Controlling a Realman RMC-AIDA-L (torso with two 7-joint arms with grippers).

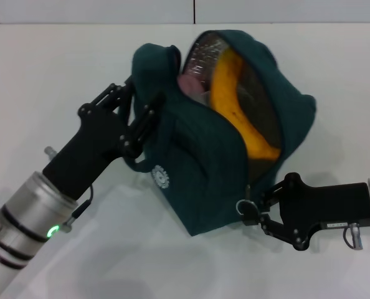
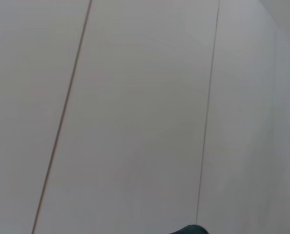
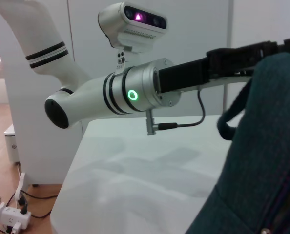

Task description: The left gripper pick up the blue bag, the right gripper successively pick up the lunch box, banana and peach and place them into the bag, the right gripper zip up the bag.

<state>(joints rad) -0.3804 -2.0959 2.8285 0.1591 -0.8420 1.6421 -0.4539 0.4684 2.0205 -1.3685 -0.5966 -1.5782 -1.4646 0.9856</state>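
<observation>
You see only part of what the blue bag (image 1: 197, 168) holds: the banana (image 1: 238, 103) fills the open mouth, a pinkish shape beside it may be the peach (image 1: 188, 83), and the lunch box is hidden. The bag sits on the white table (image 1: 48, 81). At its far end, the left gripper (image 1: 132, 109) is open around the fabric. At its near corner, the right gripper (image 1: 260, 212) pinches the zipper pull (image 1: 246, 207).

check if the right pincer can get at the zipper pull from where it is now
Probably yes: the right pincer sits right at the bag's near lower corner, by the ring-shaped zipper pull, with nothing between them.
</observation>
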